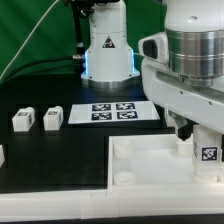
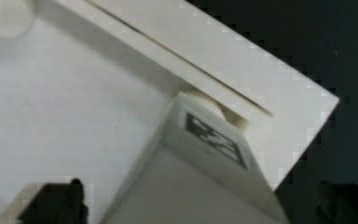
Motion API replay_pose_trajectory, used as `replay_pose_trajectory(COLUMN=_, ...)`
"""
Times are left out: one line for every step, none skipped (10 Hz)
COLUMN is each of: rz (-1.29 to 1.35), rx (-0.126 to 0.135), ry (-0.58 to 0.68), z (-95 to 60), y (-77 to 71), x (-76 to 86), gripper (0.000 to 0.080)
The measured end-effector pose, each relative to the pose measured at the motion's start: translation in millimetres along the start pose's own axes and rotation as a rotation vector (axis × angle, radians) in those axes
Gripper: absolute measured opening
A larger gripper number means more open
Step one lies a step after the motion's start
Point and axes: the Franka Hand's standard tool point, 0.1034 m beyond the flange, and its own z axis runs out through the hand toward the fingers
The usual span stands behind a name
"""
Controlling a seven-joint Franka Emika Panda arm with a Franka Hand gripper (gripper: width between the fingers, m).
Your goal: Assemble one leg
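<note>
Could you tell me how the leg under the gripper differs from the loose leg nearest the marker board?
The leg under the gripper stands on the white tray-like part, close to its rim, whereas the loose leg sits on the black table, apart from that part. The gripper hangs right over the first leg; the loose leg has nothing over it. Both are small white posts with black-and-white tags.

This is a robotics lab. A robot arm (image 1: 190, 60) stands over a black table (image 1: 55, 165) carrying a tag-printed marker board (image 1: 112, 111).
</note>
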Motion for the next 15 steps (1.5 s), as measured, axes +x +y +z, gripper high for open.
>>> replay_pose_trajectory(rz=-0.1, rx=-0.001, ry=0.0, z=0.1, y=-0.3, x=-0.5, gripper=0.0649)
replay_pose_trajectory(rz=-0.215, rx=0.0, ry=0.0, z=0.1, y=-0.2, x=-0.4, gripper=0.0649)
replay_pose_trajectory(rz=-0.312, rx=0.0, ry=0.0, z=0.1, y=-0.2, x=-0.4, gripper=0.0649)
replay_pose_trajectory(rz=-0.395, rx=0.0, ry=0.001, z=0.0, y=-0.3, x=-0.6, gripper=0.0649)
replay_pose_trajectory(rz=-0.516, rx=0.0, ry=-0.001, z=-0.3, y=0.1, x=-2.7, gripper=0.0649)
replay_pose_trajectory(rz=-0.661, rx=-0.001, ry=-0.001, z=-0.9, y=1.3, x=-4.4, gripper=0.0649)
replay_pose_trajectory(rz=-0.781, rx=-0.004, ry=-0.004, z=-0.2, y=3.8, x=-5.4, gripper=0.0649)
replay_pose_trajectory(rz=-0.875, rx=-0.004, ry=-0.005, z=1.2, y=5.5, x=-4.7, gripper=0.0649)
replay_pose_trajectory(rz=-0.88, rx=-0.005, ry=-0.006, z=2.0, y=7.0, x=-3.7, gripper=0.0649)
replay_pose_trajectory(rz=-0.876, rx=-0.005, ry=-0.006, z=1.9, y=7.7, x=-2.5, gripper=0.0649)
replay_pose_trajectory(rz=-0.874, rx=-0.005, ry=-0.006, z=1.9, y=7.8, x=-2.4, gripper=0.0649)
replay_pose_trajectory(rz=-0.874, rx=-0.005, ry=-0.006, z=2.0, y=7.8, x=-2.3, gripper=0.0549)
replay_pose_trajectory(rz=-0.874, rx=-0.005, ry=-0.006, z=2.0, y=7.9, x=-2.3, gripper=0.0549)
replay_pose_trajectory(rz=-0.874, rx=-0.005, ry=-0.006, z=2.0, y=7.9, x=-2.3, gripper=0.0349)
replay_pose_trajectory(rz=-0.874, rx=-0.005, ry=-0.006, z=2.0, y=7.9, x=-2.3, gripper=0.0291)
